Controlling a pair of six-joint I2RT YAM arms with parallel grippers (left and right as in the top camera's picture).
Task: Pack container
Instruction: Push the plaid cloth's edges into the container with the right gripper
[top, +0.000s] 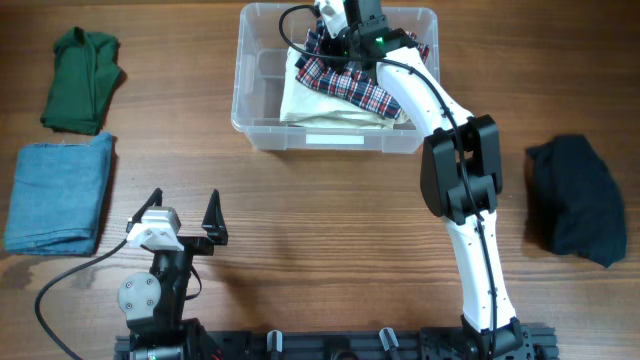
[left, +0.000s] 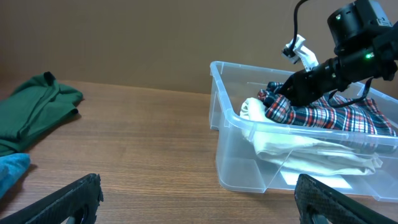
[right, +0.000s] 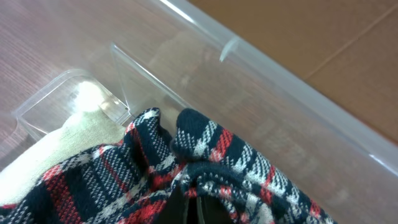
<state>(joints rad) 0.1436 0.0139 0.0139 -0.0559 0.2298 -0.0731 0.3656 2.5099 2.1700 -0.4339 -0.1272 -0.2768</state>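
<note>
The container (top: 238, 100) sits at 12 o'clock on the surface (top: 320, 240), towards the far edge. It is a clear plastic bin with rounded corners and a rim lip. It looks rigid but thin-walled and light, and its smooth sides are probably slippery. If it had to be shifted, the rim lip would be the surest place to hold it. A push low on a wall would likely just slide it.

Inside it, a folded cream cloth (top: 310, 100) lies on the base. A plaid garment (top: 350, 85) in red, navy and white is draped across the cream cloth, rising towards the 1 o'clock corner. Both are soft and limp, so they will sag and unfold unless pinched through a bunched fold.

The right pincer (right: 191, 202) reaches into the bin from 5 o'clock. Its jaws are clamped shut on a gathered edge of the plaid cloth.

The left pincer (top: 184, 200) stands at 7 o'clock near the front edge, with its jaws spread wide. It holds and touches nothing.

Outside the bin, a green garment (top: 82, 80) lies at 10 o'clock, a folded blue cloth (top: 60, 195) at 9 o'clock, and a dark garment (top: 578, 200) at 3 o'clock. All three are well apart from the container.
</note>
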